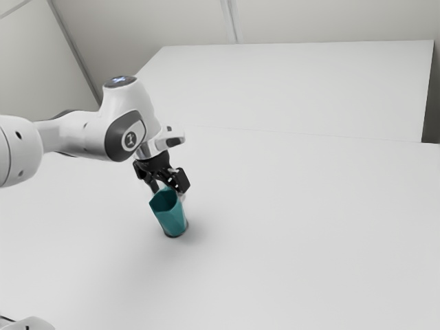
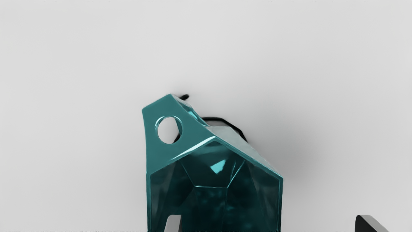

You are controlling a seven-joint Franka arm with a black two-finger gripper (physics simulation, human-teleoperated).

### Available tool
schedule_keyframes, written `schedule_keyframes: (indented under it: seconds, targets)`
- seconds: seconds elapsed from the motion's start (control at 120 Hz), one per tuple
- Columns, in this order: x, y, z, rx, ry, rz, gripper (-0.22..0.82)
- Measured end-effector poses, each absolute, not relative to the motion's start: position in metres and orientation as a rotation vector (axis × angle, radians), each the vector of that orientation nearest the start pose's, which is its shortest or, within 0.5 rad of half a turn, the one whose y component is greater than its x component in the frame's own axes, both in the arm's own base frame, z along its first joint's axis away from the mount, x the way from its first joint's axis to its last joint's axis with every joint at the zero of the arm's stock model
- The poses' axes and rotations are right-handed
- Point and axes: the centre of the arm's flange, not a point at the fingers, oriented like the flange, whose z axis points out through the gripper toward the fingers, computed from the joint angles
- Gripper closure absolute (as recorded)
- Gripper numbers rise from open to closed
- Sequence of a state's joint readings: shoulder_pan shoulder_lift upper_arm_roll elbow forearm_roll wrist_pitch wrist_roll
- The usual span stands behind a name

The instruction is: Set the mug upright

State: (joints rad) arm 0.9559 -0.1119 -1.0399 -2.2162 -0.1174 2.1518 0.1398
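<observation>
The teal faceted mug (image 1: 173, 218) sat mouth up on the white table (image 1: 295, 227), just below the gripper (image 1: 169, 192); its handle (image 2: 190, 138) had a round hole; the fingers (image 2: 173, 223) stood wide apart, one at the mug's mouth, the other out past its wall.

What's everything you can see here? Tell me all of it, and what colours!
mug: one, teal, on the table under the jaws, with a holed handle
table: one, white, under the mug
flat surface: one, white, behind the table
walls: at least two, pale grey, at the back
rounded thing: one, white, exterior view's bottom left corner; can't tell what
arm: one, white and dark grey, from the exterior view's left
jaws: one pair, black and grey, apart, at the mug's opening
</observation>
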Motion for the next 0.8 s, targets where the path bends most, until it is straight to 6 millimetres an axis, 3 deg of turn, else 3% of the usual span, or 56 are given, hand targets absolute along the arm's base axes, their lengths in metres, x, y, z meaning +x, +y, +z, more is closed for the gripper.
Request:
schedule_keyframes:
  seconds: [0.167,0.35,0.5,0.658,0.8]
  targets:
    - [0.531,-0.056,0.447,-3.149,0.234,-0.062,0.01]
    - [0.553,-0.068,0.531,-3.176,0.25,-0.193,0.0]
    - [0.556,-0.079,0.584,-3.186,0.264,-0.225,0.0]
    - [0.561,-0.103,0.623,-3.206,0.372,-0.208,0.0]
    - [0.554,-0.12,0.631,-3.169,0.39,-0.145,0.0]
